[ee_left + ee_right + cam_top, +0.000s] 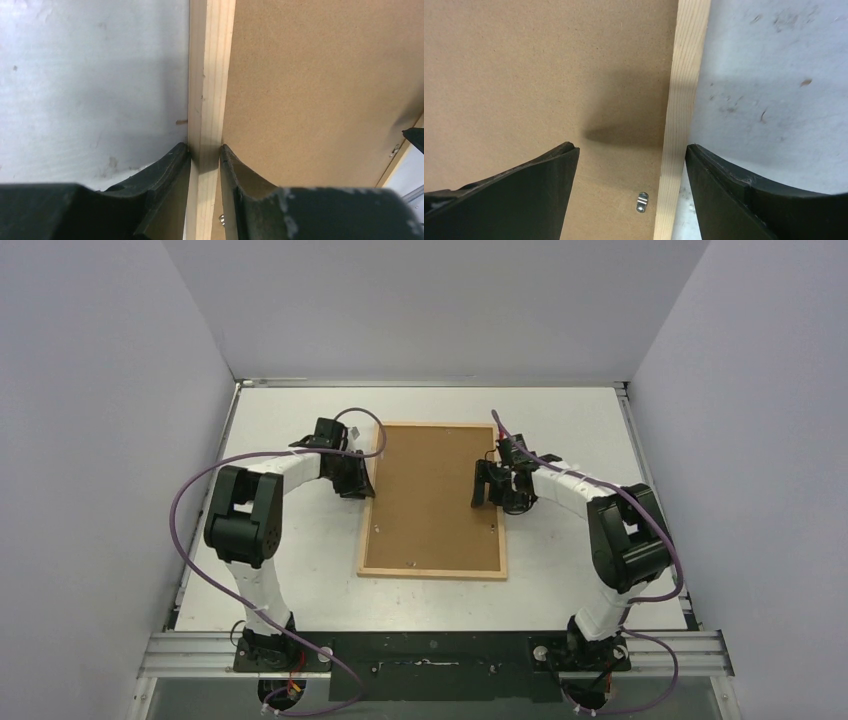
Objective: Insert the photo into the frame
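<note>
The frame [432, 571] lies flat in the middle of the table, its pale wood bars around a brown backing board [432, 495]. The photo is hidden. My left gripper [362, 480] is at the frame's left bar. In the left wrist view the gripper [205, 150] is shut on that bar [212, 75], one fingertip touching each side. My right gripper [487, 485] hangs over the right bar. In the right wrist view it [630, 150] is open, one finger over the board and the other outside the bar [684, 90], touching neither.
A small metal turn clip [642, 202] sits on the backing board just inside the right bar. Grey walls enclose the white table [290, 570] on three sides. Purple cables loop from both arms.
</note>
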`<state>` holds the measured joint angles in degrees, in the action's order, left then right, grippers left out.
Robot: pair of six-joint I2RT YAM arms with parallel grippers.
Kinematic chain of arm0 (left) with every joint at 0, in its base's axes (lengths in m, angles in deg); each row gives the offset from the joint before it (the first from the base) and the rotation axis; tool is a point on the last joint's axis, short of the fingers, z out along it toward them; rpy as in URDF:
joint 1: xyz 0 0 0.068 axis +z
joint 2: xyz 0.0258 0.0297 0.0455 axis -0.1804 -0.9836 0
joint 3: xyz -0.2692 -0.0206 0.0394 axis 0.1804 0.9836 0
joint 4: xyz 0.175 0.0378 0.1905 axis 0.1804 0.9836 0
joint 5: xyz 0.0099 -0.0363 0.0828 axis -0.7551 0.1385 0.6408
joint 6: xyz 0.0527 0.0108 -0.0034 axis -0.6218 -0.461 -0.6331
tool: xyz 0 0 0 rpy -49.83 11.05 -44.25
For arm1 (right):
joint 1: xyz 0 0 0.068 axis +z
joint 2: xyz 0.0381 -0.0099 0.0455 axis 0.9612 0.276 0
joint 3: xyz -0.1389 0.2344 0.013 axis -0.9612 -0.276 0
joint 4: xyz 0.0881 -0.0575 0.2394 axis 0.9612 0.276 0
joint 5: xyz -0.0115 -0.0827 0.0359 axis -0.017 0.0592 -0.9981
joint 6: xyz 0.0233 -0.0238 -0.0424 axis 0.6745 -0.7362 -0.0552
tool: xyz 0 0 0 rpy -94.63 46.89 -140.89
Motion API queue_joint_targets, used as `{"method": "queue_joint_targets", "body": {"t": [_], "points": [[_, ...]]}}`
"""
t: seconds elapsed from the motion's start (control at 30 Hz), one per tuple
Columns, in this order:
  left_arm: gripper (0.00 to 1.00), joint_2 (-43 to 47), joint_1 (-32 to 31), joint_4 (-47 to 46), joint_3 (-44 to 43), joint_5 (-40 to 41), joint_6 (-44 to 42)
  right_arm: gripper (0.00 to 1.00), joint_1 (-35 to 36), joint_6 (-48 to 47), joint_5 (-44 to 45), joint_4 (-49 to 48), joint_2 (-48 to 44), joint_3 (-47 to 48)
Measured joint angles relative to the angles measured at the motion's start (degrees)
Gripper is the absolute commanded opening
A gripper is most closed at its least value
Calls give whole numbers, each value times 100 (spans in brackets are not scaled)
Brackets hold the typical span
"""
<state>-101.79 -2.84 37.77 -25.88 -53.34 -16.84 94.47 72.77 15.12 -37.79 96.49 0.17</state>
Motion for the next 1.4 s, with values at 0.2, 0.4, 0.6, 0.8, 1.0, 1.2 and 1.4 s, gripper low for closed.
{"method": "queue_joint_targets", "body": {"t": [0.2,0.4,0.6,0.8,1.0,1.2,1.4], "points": [[29,313,-4,92,363,142,-160,81,199,122,428,278,-63,87],[35,376,-4,345,369,87,-409,81,42,50,800,358,212,1021],[34,385,22,525,339,81,-527,80,-122,-136,885,177,887,1685],[32,387,42,555,339,55,-540,80,-238,-205,916,61,1244,1746],[32,387,50,553,339,35,-529,73,-269,-249,903,-136,1497,1976],[32,385,74,557,341,-11,-481,64,-269,-188,1034,-168,1709,2033],[32,350,190,551,356,-240,-402,59,-264,-66,1067,-186,1749,2074]]}}
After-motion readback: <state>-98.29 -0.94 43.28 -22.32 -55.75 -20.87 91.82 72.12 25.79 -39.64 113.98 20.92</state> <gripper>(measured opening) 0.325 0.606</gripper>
